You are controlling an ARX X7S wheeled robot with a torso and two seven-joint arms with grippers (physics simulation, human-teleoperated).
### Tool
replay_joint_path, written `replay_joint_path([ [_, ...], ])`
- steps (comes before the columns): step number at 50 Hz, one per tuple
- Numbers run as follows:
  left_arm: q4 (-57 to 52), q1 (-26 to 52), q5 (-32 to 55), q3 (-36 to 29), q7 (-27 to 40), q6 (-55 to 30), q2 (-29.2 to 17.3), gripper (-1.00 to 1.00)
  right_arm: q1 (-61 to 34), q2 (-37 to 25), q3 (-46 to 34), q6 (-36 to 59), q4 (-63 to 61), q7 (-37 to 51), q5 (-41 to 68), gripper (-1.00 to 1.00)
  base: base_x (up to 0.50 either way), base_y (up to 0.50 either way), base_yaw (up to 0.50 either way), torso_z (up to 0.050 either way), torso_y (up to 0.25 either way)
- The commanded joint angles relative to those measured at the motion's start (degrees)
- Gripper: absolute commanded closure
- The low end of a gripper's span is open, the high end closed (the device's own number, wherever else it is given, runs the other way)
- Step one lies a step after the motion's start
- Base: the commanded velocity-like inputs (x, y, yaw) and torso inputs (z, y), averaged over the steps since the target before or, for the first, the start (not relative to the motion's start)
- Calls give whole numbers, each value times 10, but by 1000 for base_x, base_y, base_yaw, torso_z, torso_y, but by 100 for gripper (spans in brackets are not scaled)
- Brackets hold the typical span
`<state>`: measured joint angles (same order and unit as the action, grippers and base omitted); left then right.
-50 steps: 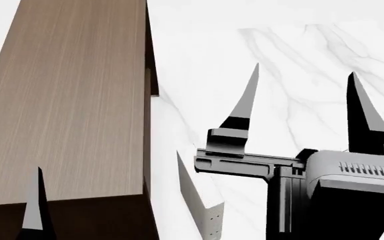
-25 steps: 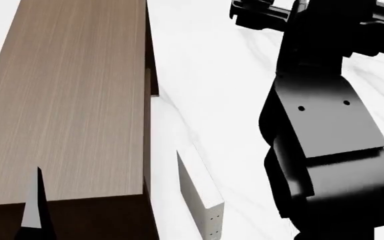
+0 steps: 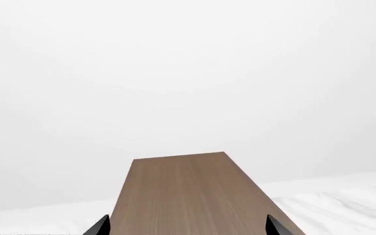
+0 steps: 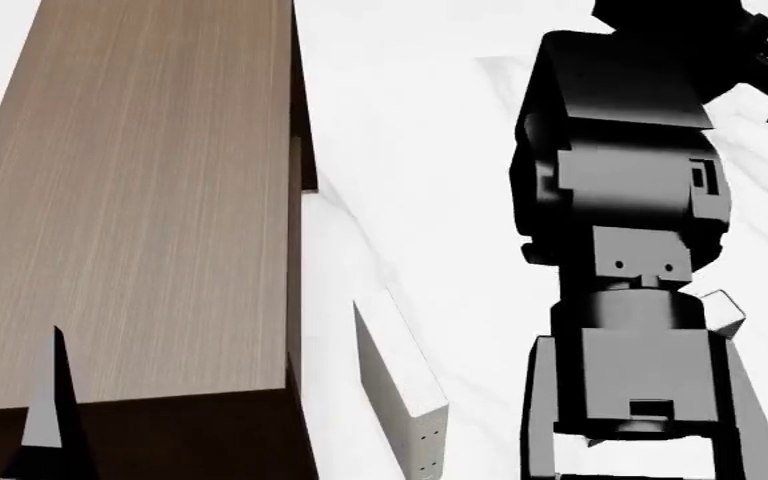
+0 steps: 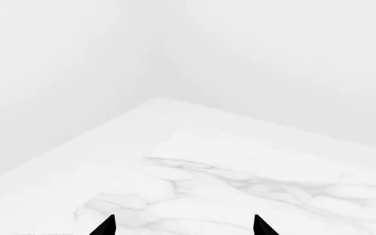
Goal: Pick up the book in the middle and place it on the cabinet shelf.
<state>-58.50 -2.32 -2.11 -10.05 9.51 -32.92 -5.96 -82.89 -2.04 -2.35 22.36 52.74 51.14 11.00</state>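
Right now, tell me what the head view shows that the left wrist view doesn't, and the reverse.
Only the head view shows the off-white book standing on the marble table beside the cabinet, plus the bulk of the right arm. Only the left wrist view shows the plain pale background beyond the cabinet's far end, and both open tips of the left gripper. Both show the cabinet's light brown top. The dark grey book appears in neither.

Left pincer (image 3: pixel 186 226) fingertips spread — cabinet shelf (image 3: pixel 188 193) top beyond.
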Motion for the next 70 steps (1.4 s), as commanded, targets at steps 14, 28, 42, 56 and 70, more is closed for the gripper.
replay_joint_path([
  [14, -4, 1, 25, 7, 20, -2, -12, -100, -68, 3, 134, -22, 222, 173, 47, -100, 0, 0, 0, 0, 0],
  [28, 0, 2, 35, 5, 29, 5, -20, -100, -43, 2, 226, -2, 222, 193, 51, -100, 0, 0, 0, 0, 0],
  [42, 0, 3, 42, 2, 39, 5, -28, -100, -45, 4, 258, 23, 222, 184, 11, -100, 0, 0, 0, 0, 0],
  [56, -2, 7, 49, 0, 48, 2, -34, -100, -38, 2, 328, 43, 222, 177, 7, -100, 0, 0, 0, 0, 0],
  [70, 3, 6, 53, -4, 58, 5, -41, -100, -14, 2, 353, 33, 222, 125, -21, -100, 0, 0, 0, 0, 0],
])
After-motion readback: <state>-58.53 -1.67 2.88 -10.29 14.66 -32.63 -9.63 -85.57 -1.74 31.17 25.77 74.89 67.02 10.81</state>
